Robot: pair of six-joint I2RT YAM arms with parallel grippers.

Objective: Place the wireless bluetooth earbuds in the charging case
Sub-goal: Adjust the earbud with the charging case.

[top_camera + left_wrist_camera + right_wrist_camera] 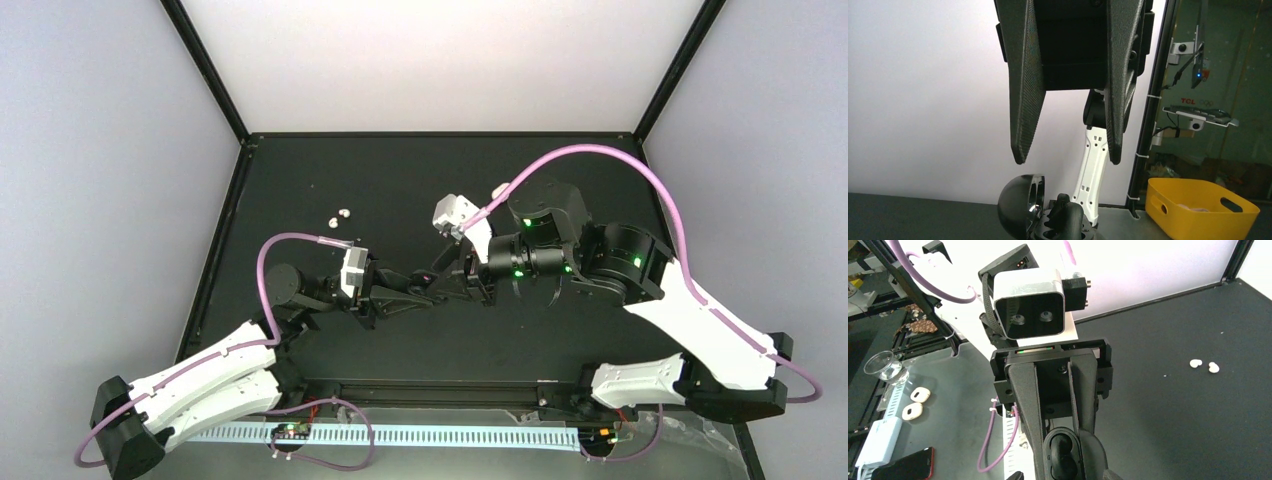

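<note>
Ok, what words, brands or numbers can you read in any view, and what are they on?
"TCL": red letters on the dark panel in the background, left wrist view; the characters after it are too blurred to read.
No other text is readable; the phone shows none.

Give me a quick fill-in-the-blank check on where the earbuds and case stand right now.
1. Both wireless bluetooth earbuds lie loose on the black ___.
2. The left gripper is shut on the ___.
3. Earbuds already seated inside it: ___.
4. Off to the side in the left wrist view, the bin is ___.

Missing words: table; charging case; zero; yellow.
</note>
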